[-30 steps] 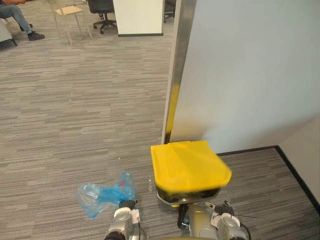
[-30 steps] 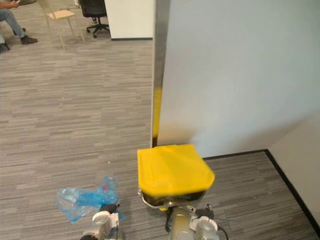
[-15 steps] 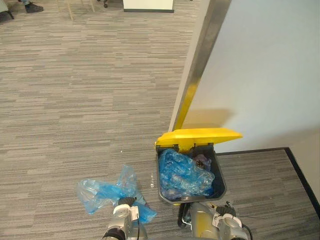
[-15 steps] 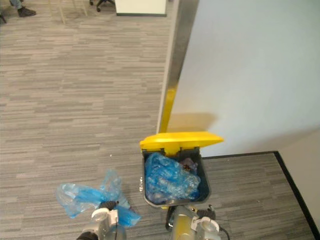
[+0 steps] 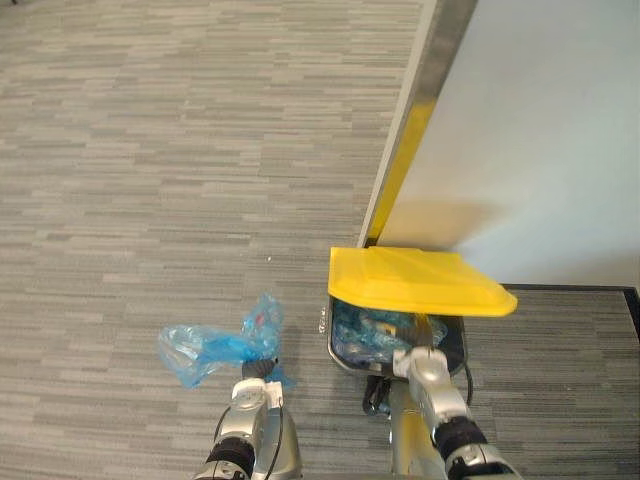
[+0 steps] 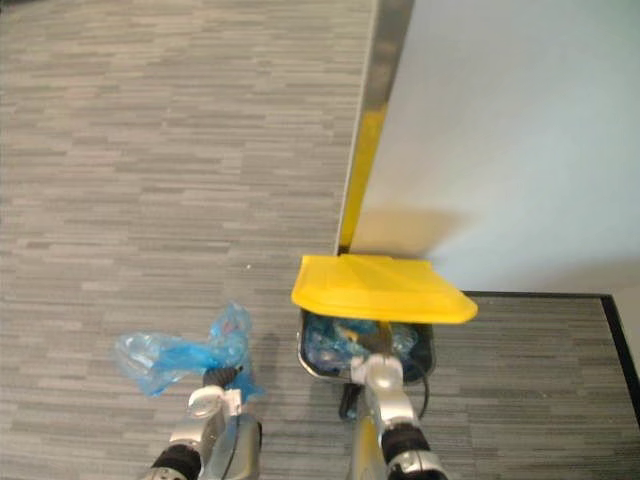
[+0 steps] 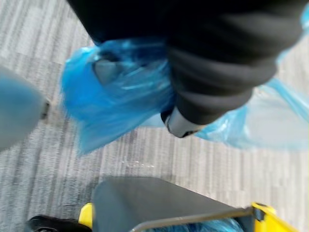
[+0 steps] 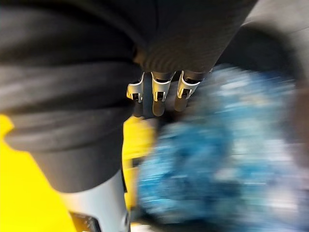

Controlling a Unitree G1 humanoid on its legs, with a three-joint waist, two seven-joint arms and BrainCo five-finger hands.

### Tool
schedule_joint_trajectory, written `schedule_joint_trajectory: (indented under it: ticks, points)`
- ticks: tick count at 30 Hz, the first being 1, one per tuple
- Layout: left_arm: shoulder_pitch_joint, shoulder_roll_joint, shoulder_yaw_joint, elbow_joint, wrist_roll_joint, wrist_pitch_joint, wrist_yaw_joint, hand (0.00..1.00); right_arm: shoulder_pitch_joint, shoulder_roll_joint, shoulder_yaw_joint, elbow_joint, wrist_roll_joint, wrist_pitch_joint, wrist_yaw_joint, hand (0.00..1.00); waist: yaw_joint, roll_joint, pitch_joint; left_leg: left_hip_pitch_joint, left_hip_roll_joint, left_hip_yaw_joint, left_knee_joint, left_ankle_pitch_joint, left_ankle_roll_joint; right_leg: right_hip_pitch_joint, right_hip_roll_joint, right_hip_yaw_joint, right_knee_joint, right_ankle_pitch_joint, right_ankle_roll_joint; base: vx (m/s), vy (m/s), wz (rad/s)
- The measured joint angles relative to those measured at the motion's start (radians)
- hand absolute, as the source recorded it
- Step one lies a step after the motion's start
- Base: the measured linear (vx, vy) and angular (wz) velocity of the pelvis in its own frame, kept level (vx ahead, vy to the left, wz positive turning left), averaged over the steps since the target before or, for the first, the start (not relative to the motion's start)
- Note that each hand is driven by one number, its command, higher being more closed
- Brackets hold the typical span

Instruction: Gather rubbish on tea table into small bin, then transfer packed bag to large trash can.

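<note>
Standing against the white wall (image 5: 540, 130), just by its metal edge strip (image 5: 425, 85), is a dark bin (image 5: 340, 358) with a yellow lid (image 5: 415, 280). The lid is tipped up at the front, so it hangs over the opening like a roof and leaves a gap on the robot's side. Through that gap the bin shows crumpled blue plastic (image 5: 365, 328) heaped close to the rim; I can't make out what lies under it.

The right hand (image 5: 420, 362) is at the bin's front rim, reaching in under the lid's front edge. In its wrist view its fingers (image 8: 157, 94) lie in a loosely straight row, grasping nothing, with the blue heap just past them and the yellow lid alongside. Whether they touch the lid I can't tell.

The left hand (image 5: 255, 378) is off to the left of the bin, over the grey carpet floor (image 5: 150, 150). It is clenched on the gathered neck of a blue bag (image 5: 210, 345), which billows away from it to the left, outside the bin and apart from it. In the left wrist view the bag bunches against the hand's dark cover, with the bin's grey wall close by.
</note>
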Motion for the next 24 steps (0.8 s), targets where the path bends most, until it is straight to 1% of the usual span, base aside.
schedule_joint_trajectory:
  ticks: [1,2,4,5,7,8,10,11,13,14,17,19,21,24]
  points:
    - [-0.001,-0.001,-0.017,-0.018,-0.013,0.000,0.000,1.00,-0.042,-0.022,0.010,-0.012,-0.001,0.000,-0.002,0.00,0.009,-0.004,0.002,-0.028,-0.001,0.000,-0.002,-0.002,0.000,-0.022,0.000,0.002,-0.011,0.016,0.005,-0.13,-0.003,0.13]
    - [-0.002,-0.001,-0.025,-0.028,-0.015,0.000,0.000,1.00,-0.059,-0.031,0.017,-0.023,-0.001,0.001,-0.003,0.00,0.012,-0.004,0.007,-0.036,-0.001,0.000,-0.005,-0.005,0.000,-0.028,0.000,0.003,-0.016,0.025,0.004,-0.11,0.004,0.12]
    - [-0.005,0.000,-0.033,-0.062,-0.028,-0.003,0.000,1.00,-0.134,-0.063,0.036,-0.037,-0.001,0.001,-0.002,0.00,0.022,-0.013,0.028,-0.057,-0.002,0.000,-0.015,-0.022,-0.014,-0.048,0.000,0.005,-0.025,0.054,0.004,-0.10,0.012,0.03]
    - [-0.010,0.002,-0.036,-0.073,-0.045,-0.004,0.000,1.00,-0.178,-0.079,0.037,-0.036,-0.001,0.004,-0.002,0.00,0.035,-0.018,0.039,-0.068,-0.005,0.000,-0.008,-0.021,-0.016,-0.054,-0.001,0.009,-0.028,0.064,0.005,-0.07,0.008,-0.02]
    - [-0.010,0.006,-0.045,-0.096,-0.069,-0.005,0.001,1.00,-0.232,-0.102,0.036,-0.035,0.000,0.019,-0.003,0.00,0.036,-0.025,0.049,-0.080,-0.007,-0.007,0.002,-0.022,-0.023,-0.057,-0.003,0.006,-0.029,0.068,0.003,-0.05,-0.003,0.07]
    - [-0.010,0.013,-0.060,-0.115,-0.089,-0.008,0.002,1.00,-0.262,-0.120,0.035,-0.035,0.000,0.029,-0.004,0.00,0.038,-0.029,0.052,-0.089,-0.008,-0.015,0.005,-0.024,-0.035,-0.063,-0.003,0.005,-0.027,0.069,0.001,-0.04,-0.008,0.09]
    - [-0.019,0.023,-0.069,-0.154,-0.102,-0.012,0.003,1.00,-0.313,-0.160,0.033,-0.036,-0.002,0.030,-0.006,0.00,0.037,-0.035,0.055,-0.119,-0.012,-0.027,0.011,-0.019,-0.045,-0.087,-0.004,0.005,-0.027,0.072,0.000,-0.02,-0.020,0.09]
    - [-0.031,0.026,-0.075,-0.173,-0.112,-0.019,0.006,1.00,-0.351,-0.191,0.029,-0.035,-0.001,0.038,-0.009,0.00,0.037,-0.037,0.059,-0.139,-0.013,-0.032,0.015,-0.014,-0.054,-0.103,-0.004,0.003,-0.025,0.076,-0.005,0.00,-0.026,0.09]
    - [-0.047,0.027,-0.079,-0.191,-0.119,-0.028,0.007,1.00,-0.390,-0.219,0.023,-0.034,-0.001,0.047,-0.012,0.00,0.035,-0.037,0.069,-0.149,-0.013,-0.041,0.020,-0.007,-0.068,-0.109,-0.004,-0.002,-0.018,0.081,-0.014,0.03,-0.025,0.08]
    - [-0.058,0.031,-0.100,-0.208,-0.130,-0.029,0.017,1.00,-0.412,-0.239,0.019,-0.033,-0.001,0.057,-0.015,0.00,0.035,-0.039,0.076,-0.149,-0.013,-0.048,0.020,-0.003,-0.076,-0.110,-0.005,-0.003,-0.010,0.081,-0.014,0.04,-0.026,0.07]
    - [-0.071,0.038,-0.138,-0.251,-0.133,-0.037,0.018,1.00,-0.455,-0.260,-0.006,-0.026,-0.001,0.071,-0.015,0.00,0.032,-0.040,0.077,-0.156,-0.013,-0.050,0.020,-0.002,-0.079,-0.116,-0.005,-0.003,-0.008,0.081,-0.014,0.01,-0.007,0.01]
    - [-0.082,0.041,-0.168,-0.310,-0.150,-0.043,0.020,1.00,-0.497,-0.270,-0.017,0.007,0.000,0.076,-0.015,0.00,0.028,-0.041,0.079,-0.165,-0.013,-0.050,0.023,-0.002,-0.079,-0.121,-0.005,-0.004,-0.010,0.082,-0.016,0.00,0.000,0.00]
    - [-0.087,0.047,-0.212,-0.372,-0.167,-0.048,0.020,1.00,-0.533,-0.275,-0.017,0.049,0.003,0.086,-0.015,0.00,0.028,-0.044,0.080,-0.165,-0.013,-0.051,0.024,-0.002,-0.079,-0.121,-0.005,-0.004,-0.011,0.082,-0.016,0.00,0.000,0.00]
    - [-0.086,0.049,-0.277,-0.451,-0.193,-0.050,0.014,1.00,-0.561,-0.276,-0.029,0.058,0.031,0.102,-0.015,0.00,0.028,-0.046,0.082,-0.169,-0.013,-0.052,0.024,-0.001,-0.080,-0.121,-0.004,-0.005,-0.020,0.082,-0.014,0.00,0.000,0.00]
